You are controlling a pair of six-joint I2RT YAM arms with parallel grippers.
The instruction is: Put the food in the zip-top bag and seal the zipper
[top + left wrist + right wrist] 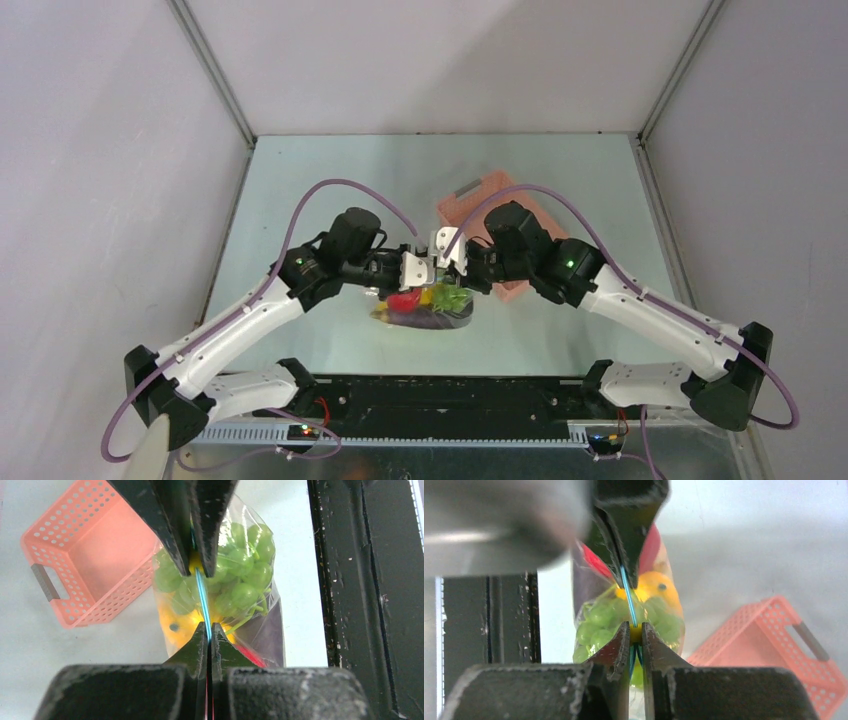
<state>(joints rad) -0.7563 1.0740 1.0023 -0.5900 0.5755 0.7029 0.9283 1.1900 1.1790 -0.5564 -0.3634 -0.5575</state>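
The clear zip-top bag (pixel 425 312) hangs between my two grippers just above the table, with the food inside it. Green grapes (pixel 240 575), a yellow piece (pixel 175 625) and red fruit (pixel 403 300) show through the plastic. The light blue zipper (pixel 201 592) runs edge-on from one gripper to the other. My left gripper (pixel 209 627) is shut on one end of the zipper. My right gripper (pixel 634 627) faces it, shut on the yellow zipper (pixel 628 597) slider. In the top view the two grippers nearly touch above the bag.
The pink plastic basket (pixel 462 208) stands behind the right arm with nothing visible in it, and shows in the left wrist view (pixel 95 555) and the right wrist view (pixel 774 645). The black base rail (pixel 450 395) runs along the near table edge, close to the bag.
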